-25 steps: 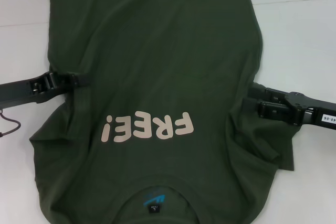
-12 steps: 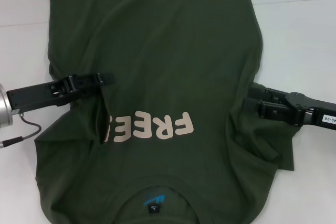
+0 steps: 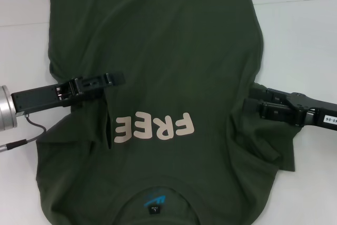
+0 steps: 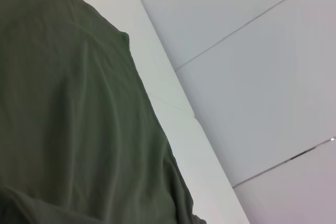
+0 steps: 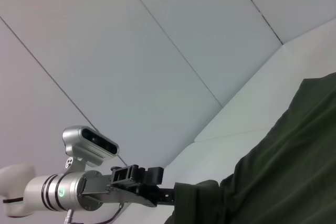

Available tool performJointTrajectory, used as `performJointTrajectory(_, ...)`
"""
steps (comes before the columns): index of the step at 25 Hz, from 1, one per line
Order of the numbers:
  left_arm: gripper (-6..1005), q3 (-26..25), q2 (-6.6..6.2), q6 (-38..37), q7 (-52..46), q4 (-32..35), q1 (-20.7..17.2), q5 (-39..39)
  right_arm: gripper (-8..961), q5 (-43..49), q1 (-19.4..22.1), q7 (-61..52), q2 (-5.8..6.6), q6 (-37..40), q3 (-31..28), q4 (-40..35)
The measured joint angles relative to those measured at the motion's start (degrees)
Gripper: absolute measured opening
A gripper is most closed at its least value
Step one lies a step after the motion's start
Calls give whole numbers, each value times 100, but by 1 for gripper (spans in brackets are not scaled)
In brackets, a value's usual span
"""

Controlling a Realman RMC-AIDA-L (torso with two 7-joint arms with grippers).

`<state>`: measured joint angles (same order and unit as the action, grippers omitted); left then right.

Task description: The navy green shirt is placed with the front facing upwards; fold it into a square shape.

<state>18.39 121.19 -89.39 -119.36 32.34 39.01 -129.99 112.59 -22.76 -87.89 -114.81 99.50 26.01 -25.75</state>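
Note:
The navy green shirt [image 3: 168, 51] lies front up on the white table, its collar nearest me and the pale letters "FREE" [image 3: 155, 127] showing. My left gripper [image 3: 117, 79] is opening to let go of the shirt's left edge over the chest, and a fold of cloth hangs below it beside the letters. The right wrist view shows that same left gripper [image 5: 170, 195] opening at the cloth. My right gripper [image 3: 251, 100] rests at the shirt's right edge by the sleeve, its two fingers apart. In the left wrist view the shirt [image 4: 68, 119] appears with the white table and wall beside it.
The white table [image 3: 300, 40] shows bare on both sides of the shirt. A grey cable [image 3: 26, 140] hangs from the left arm near the left sleeve. The right sleeve [image 3: 268, 151] lies rumpled below the right gripper.
My left gripper has carried the shirt's left edge rightward over the chest, and the fold now covers the "!" after the letters. The right arm has not moved.

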Motion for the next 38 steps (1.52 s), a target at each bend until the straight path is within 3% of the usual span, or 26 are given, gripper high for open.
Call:
performJointTrajectory(6, 893, 247, -5, -153, -15, -1, 2, 1, 946, 0, -5, 0, 3, 0, -13, 0)
performJointTrajectory(12, 891, 343, 21, -97, 286, 33, -24, 1, 946, 0, -15, 0, 3, 0, -17, 0)
performJointTrajectory(24, 887, 417, 107, 943, 1344, 67, -70, 61, 945, 0, -18, -12, 3, -1, -42, 0)
performJointTrajectory(28, 887, 392, 114, 962, 1635, 127, -127, 337, 945, 0, -21, -13, 3, -1, -72, 0)
performJointTrajectory(35, 888, 366, 99, 476, 2168, 412, -607, 1559, 945, 0, -36, -48, 3, -20, -162, 0)
performJointTrajectory(38, 888, 362, 82, 353, 2177, 493, -697, 1689, 945, 0, -36, -49, 7, -20, -247, 0)
